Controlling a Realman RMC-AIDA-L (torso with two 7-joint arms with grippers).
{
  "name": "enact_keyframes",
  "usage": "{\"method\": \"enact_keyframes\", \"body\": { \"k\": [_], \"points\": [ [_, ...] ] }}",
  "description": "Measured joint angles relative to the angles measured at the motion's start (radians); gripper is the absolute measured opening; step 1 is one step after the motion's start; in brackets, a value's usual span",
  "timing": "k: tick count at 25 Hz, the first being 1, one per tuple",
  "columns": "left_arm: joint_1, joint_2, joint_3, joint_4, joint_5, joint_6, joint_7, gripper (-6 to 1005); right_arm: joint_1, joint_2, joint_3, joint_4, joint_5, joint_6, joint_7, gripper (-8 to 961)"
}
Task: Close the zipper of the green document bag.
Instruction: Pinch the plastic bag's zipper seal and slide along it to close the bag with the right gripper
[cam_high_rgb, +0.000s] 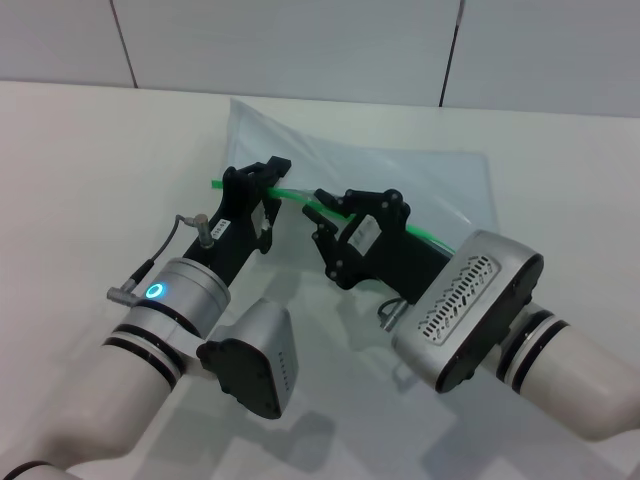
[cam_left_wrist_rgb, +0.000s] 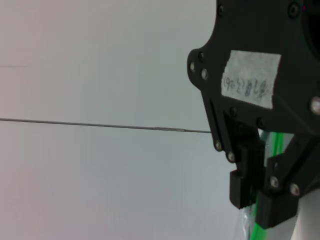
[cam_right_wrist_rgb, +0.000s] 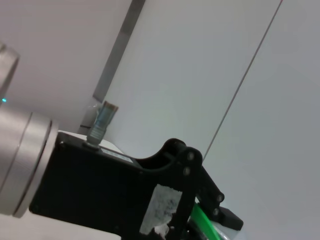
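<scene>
Closest to you in the head view are two arms, one on each side, both reaching forward and inward over the white tabletop (cam_high_rgb: 80, 150). You have one green document bag (cam_high_rgb: 440, 190) to deal with: a single flat, see-through pouch lying on the tabletop beyond and under the arms, one corner pointing toward the far wall. One zipper (cam_high_rgb: 295, 193) runs along it as a thin bright green strip, slanting from beside the left claw down toward the right arm's wrist.

Your left claw (cam_high_rgb: 262, 178) sits at the upper end of that strip, its arm angled up from the lower left with a blue ring lit on the wrist. Its black fingers (cam_left_wrist_rgb: 247, 182) are drawn close together with the green strip running between them in the left wrist view, so it looks clamped on the zipper.

Your right claw (cam_high_rgb: 335, 205) comes in from the lower right, its wrist tilted, and meets the same strip just beside the left claw. It is still part open, with the strip between its fingers, and not gripping yet. In the right wrist view you see the left claw's black body with a bit of green beneath it.
</scene>
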Motion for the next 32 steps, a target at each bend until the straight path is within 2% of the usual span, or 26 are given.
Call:
{"method": "enact_keyframes", "body": {
  "k": [13, 23, 26, 32],
  "points": [
    [-0.001, 0.0, 0.0, 0.002, 0.007, 0.0, 0.001, 54, 0.0, 0.0, -0.002, -0.001, -0.004, 0.001, 0.0, 113],
    [0.0, 0.0, 0.0, 0.002, 0.011, 0.001, 0.001, 54, 0.002, 0.0, -0.006, 0.002, -0.006, -0.001, -0.01, 153],
    [0.0, 0.0, 0.0, 0.001, 0.013, 0.001, 0.002, 54, 0.002, 0.0, -0.003, 0.003, -0.006, -0.001, -0.011, 221],
    [0.0, -0.001, 0.0, 0.002, 0.023, 0.0, 0.003, 54, 0.002, 0.0, -0.001, 0.004, -0.001, -0.001, -0.011, 218]
  ]
}}
